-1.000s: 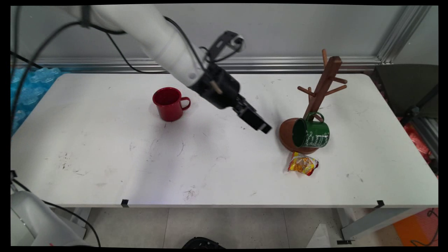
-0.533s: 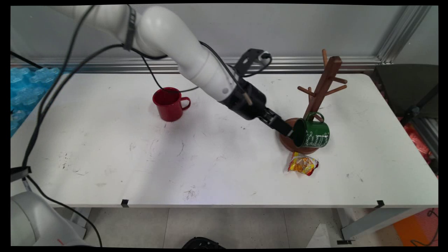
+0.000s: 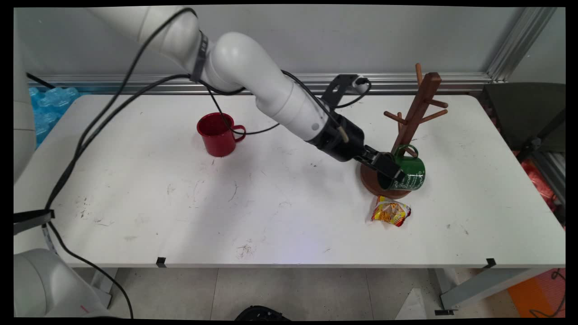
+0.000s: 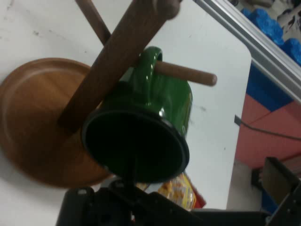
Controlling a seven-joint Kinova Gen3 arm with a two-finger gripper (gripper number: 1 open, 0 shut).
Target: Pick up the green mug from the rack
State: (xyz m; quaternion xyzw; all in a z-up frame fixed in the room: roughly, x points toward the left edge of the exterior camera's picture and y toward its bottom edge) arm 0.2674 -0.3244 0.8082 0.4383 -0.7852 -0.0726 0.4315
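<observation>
The white bench (image 3: 135,189) is scuffed with dark marks and stands against a grey wall with an aluminium rail along its foot; blue plastic packaging (image 3: 45,108) lies off the bench's left end and a dark chair (image 3: 526,113) sits off its right end.

Well to the left of the mug tree stands a red mug (image 3: 218,134), upright, its handle pointing toward the tree. The white arm (image 3: 271,90) reaches across from the upper left, black cables hanging from it, and ends in the gripper (image 3: 390,170) at the mouth of the green mug (image 3: 408,173).

The green mug hangs by its handle on a low peg of the wooden mug tree (image 3: 417,110), lying nearly on its side above the tree's round base (image 4: 33,117). Its long axis runs roughly level, its open mouth facing left toward the arm, bottom to the right. In the hand view one of the fingers (image 4: 134,172) crosses the rim into the dark opening; they are wide open.

Just in front of the tree's base lies a yellow-and-red snack packet (image 3: 391,212), flat on the bench.
</observation>
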